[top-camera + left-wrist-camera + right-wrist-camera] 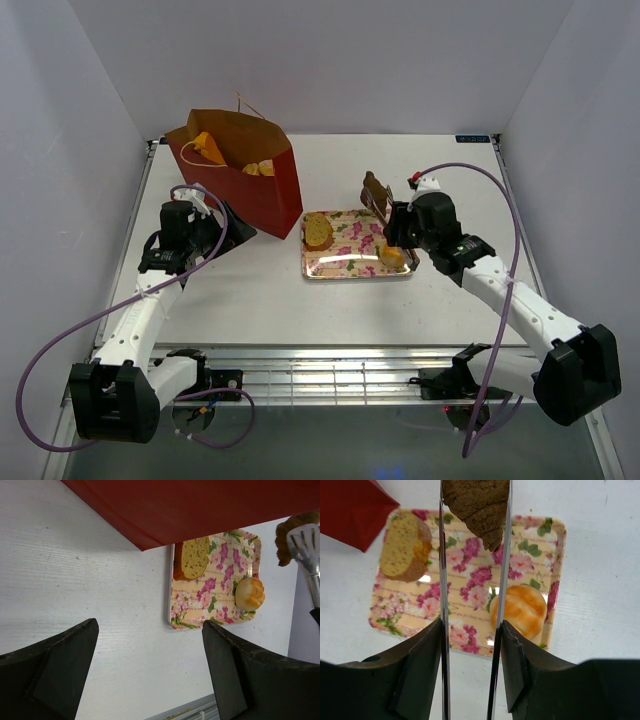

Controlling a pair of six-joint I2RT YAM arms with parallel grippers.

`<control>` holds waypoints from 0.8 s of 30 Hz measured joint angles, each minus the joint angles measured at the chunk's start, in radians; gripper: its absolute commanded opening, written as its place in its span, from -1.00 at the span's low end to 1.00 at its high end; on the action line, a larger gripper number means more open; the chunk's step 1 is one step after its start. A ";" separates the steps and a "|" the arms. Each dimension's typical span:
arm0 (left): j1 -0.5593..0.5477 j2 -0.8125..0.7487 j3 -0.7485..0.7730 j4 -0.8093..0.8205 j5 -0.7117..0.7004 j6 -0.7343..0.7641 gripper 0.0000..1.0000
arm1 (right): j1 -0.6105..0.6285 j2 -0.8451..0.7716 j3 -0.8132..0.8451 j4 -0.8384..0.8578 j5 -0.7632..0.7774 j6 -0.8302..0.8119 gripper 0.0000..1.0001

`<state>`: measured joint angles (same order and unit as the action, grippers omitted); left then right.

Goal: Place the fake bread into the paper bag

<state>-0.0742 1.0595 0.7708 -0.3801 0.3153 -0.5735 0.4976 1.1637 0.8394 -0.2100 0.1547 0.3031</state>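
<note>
I'm looking at a white table (250, 300) boxed in by plain pale walls (330, 60). The brown pastry (480, 505) hangs pinched between the two metal blades of the tongs (442, 580); its long axis runs roughly along the blades, with the tapered tip pointing back toward my right gripper (471, 625); from above it sits over the far edge of the tray (547, 587), toward the far right corner. The right gripper's fingers press on the outer sides of the blades, squeezing the tongs narrow.

On the tray I count two more pieces: one toast slice (402, 545) in the far left corner, cut face up, long axis running far to near; and one round roll (520, 610) in the near right corner, too round to point anywhere. That makes three pieces outside the bag.

The paper bag (260, 195) stands upright with its mouth open at the table's far left corner; its lower right corner is just beside the tray's far left corner. Inside I see orange pieces (208, 148) at the far left and near right of the mouth, though I cannot count them.

My left gripper (150, 625) hovers near the bag's near side, fingers wide apart with nothing between them.
</note>
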 measured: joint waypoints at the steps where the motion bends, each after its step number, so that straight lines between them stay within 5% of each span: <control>1: 0.000 0.000 0.000 0.000 0.000 0.000 0.90 | 0.000 -0.016 0.012 -0.003 -0.006 0.000 0.01; 15: 0.000 0.000 -0.005 0.000 0.000 0.000 0.90 | 0.000 -0.091 0.193 -0.023 -0.207 0.008 0.00; 24: 0.000 0.000 -0.005 0.000 -0.001 0.000 0.90 | 0.045 0.015 0.295 0.035 -0.346 0.038 -0.01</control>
<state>-0.0742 1.0599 0.7654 -0.3801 0.3145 -0.5735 0.5430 1.1790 1.1343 -0.1753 -0.1913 0.3408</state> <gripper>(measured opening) 0.950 0.503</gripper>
